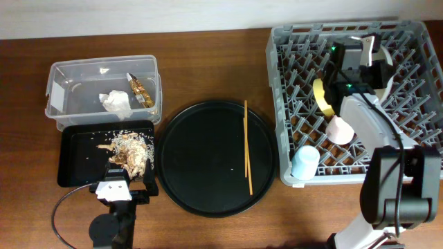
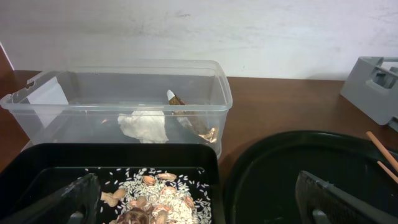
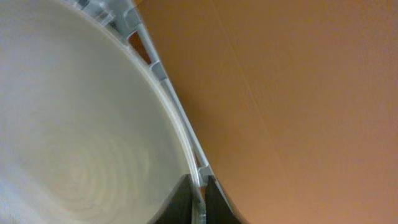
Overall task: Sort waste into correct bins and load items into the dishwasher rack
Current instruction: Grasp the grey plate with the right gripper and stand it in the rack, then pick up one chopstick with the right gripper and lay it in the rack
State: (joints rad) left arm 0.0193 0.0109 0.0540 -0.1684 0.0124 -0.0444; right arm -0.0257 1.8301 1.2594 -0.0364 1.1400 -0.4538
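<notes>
My right gripper (image 1: 360, 52) is over the back of the grey dishwasher rack (image 1: 284, 104), shut on the rim of the light grey plate (image 1: 389, 69). The right wrist view shows its fingertips (image 3: 199, 182) pinching the plate (image 3: 81, 124) edge. In the rack stand a yellow bowl (image 1: 320, 97), a pink cup (image 1: 339, 129) and a light-blue cup (image 1: 305, 162). Chopsticks (image 1: 246, 142) lie on the round black tray. My left gripper (image 1: 124, 184) is open and empty at the near edge of the shallow black tray (image 1: 73, 162), which holds food scraps and rice (image 1: 129, 153). The clear tub (image 1: 62, 76) holds the napkin (image 1: 116, 102) and the wrapper (image 1: 141, 90).
The large round black serving tray (image 1: 208, 159) lies between the bins and the rack. The left wrist view shows the tub (image 2: 124, 74), napkin (image 2: 144, 126), wrapper (image 2: 193, 121), scraps (image 2: 158, 199), the round tray (image 2: 292, 155) and a rack corner (image 2: 376, 84).
</notes>
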